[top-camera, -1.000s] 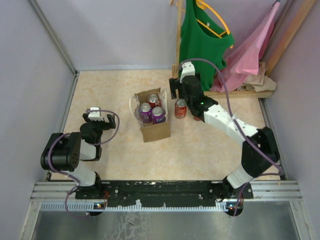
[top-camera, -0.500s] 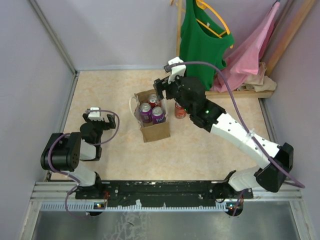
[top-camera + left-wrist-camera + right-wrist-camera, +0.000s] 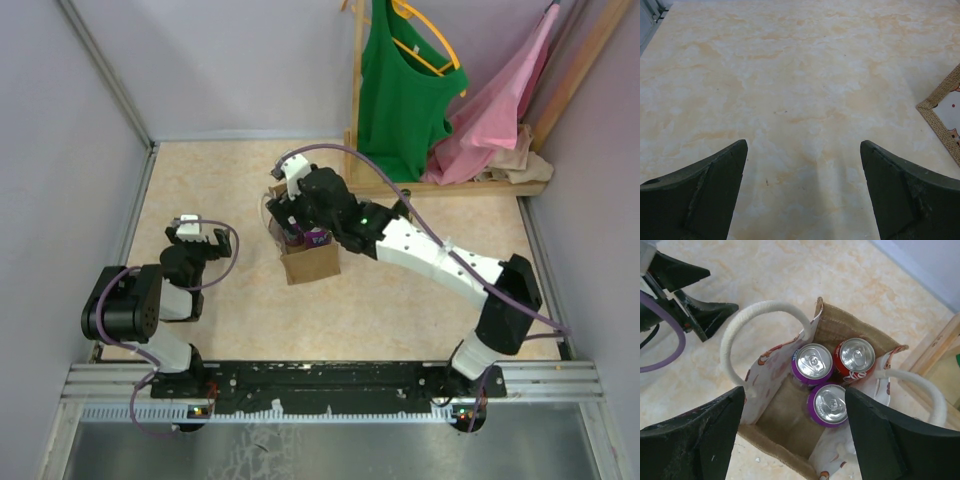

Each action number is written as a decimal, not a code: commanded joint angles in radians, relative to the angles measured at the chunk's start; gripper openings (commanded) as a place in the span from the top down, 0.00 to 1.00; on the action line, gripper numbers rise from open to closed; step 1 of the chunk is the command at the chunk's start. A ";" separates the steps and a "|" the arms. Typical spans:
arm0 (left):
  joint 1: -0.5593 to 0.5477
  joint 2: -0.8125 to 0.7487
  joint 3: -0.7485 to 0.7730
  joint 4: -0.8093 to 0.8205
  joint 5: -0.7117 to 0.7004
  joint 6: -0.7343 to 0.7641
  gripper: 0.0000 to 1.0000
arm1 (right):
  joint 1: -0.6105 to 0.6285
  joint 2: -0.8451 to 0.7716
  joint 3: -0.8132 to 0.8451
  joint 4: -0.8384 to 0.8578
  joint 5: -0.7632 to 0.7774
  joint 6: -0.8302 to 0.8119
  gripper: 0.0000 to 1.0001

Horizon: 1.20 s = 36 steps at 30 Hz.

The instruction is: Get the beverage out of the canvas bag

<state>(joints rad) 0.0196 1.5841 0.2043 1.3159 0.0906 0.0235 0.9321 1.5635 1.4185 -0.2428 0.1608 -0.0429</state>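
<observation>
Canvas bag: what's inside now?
Right wrist view: three upright cans in the canvas bag: a purple can, a second purple can, a red can. The fourth corner is bare bag bottom. Can sides are mostly hidden; overhead, the right arm covers most of the opening.

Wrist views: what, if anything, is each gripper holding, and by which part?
Nothing is held. The right gripper hangs open above the canvas bag and its three cans; the left gripper is open over the table.
</observation>
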 commanded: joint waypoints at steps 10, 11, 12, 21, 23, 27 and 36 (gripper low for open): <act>-0.001 0.007 0.010 0.014 0.009 0.004 0.00 | -0.074 0.213 0.163 -0.165 0.037 0.124 0.16; 0.000 0.007 0.010 0.014 0.009 0.004 0.00 | -0.090 0.221 0.169 -0.174 0.023 0.139 0.16; 0.000 0.007 0.010 0.014 0.010 0.005 0.00 | -0.101 0.228 0.173 -0.184 0.014 0.149 0.16; 0.000 0.007 0.010 0.013 0.008 0.004 0.00 | -0.125 0.261 0.166 -0.200 0.035 0.153 0.15; 0.000 0.007 0.010 0.013 0.010 0.003 0.00 | -0.130 0.275 0.169 -0.203 0.034 0.153 0.15; 0.000 0.007 0.010 0.014 0.010 0.004 0.00 | -0.133 0.287 0.162 -0.202 0.024 0.150 0.14; -0.001 0.007 0.010 0.014 0.009 0.004 0.00 | -0.135 0.337 0.167 -0.216 0.020 0.136 0.13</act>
<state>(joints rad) 0.0196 1.5841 0.2043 1.3159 0.0902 0.0235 0.8017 1.8671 1.5394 -0.4503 0.1822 0.1051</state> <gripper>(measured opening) 0.998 0.865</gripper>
